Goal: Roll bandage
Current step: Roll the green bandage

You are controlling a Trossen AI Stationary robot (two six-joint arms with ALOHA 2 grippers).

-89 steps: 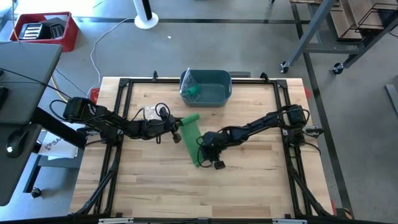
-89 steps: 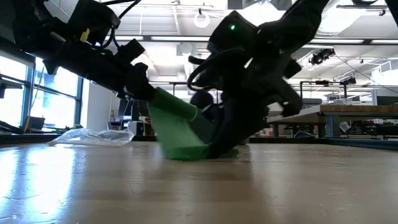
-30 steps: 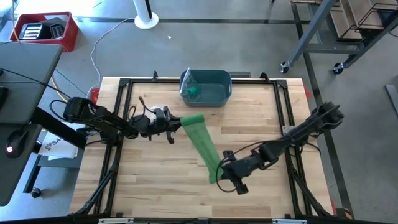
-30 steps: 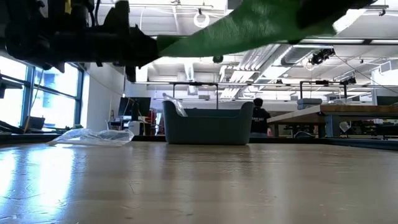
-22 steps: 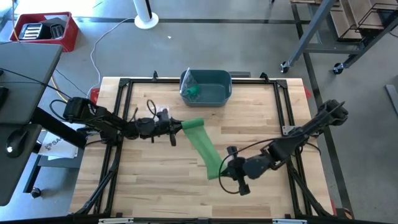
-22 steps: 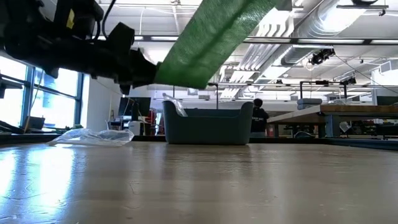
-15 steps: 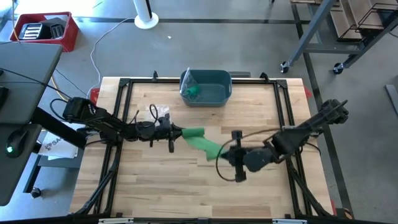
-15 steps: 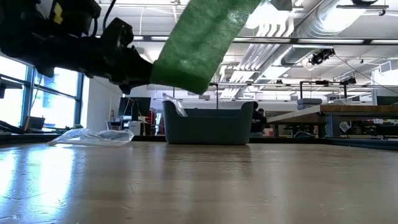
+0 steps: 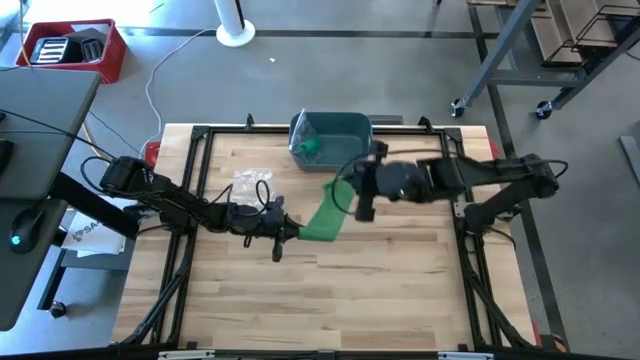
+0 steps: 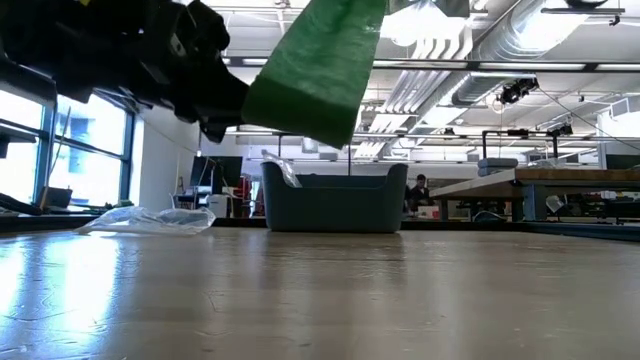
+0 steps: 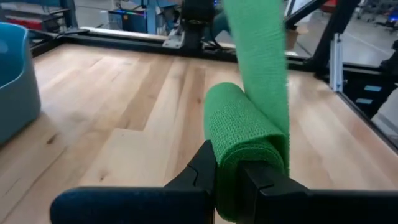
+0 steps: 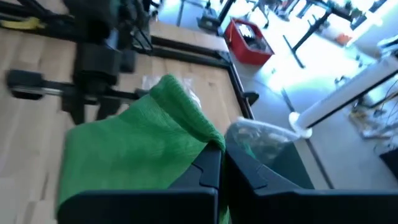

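A green bandage (image 9: 322, 212) hangs in the air between my two grippers, above the middle of the table. Its rolled end (image 11: 239, 127) is by my left gripper (image 9: 290, 232), which is shut on it. The flat strip (image 10: 312, 72) climbs from the roll toward the far right, up to my right gripper (image 9: 352, 190). That gripper is shut on the strip's free end, high over the table in front of the bin. No part of the bandage rests on the wood. My left gripper pinches the rolled end (image 11: 231, 167) between its two fingers (image 11: 202, 165), coming nearly level from the table's left. The roll sticks out past the fingertips, clear of the table. My right gripper pinches the strip's bunched free end (image 12: 202, 142) between its two fingers (image 12: 242, 168), slanting downward. The strip runs straight from there down to the roll.
A blue bin (image 9: 332, 140) with something green and clear plastic inside stands at the far middle edge. A crumpled clear wrapper (image 9: 250, 182) lies left of centre, by the left arm. Bare wood lies toward the near edge (image 9: 330, 310).
My right gripper has risen and swung from the near right toward the far edge and the bin, carrying the free end. The strip, which slanted toward the near edge, now slants toward the far side. My left gripper has shifted toward the near edge and tipped more level, still shut on the roll.
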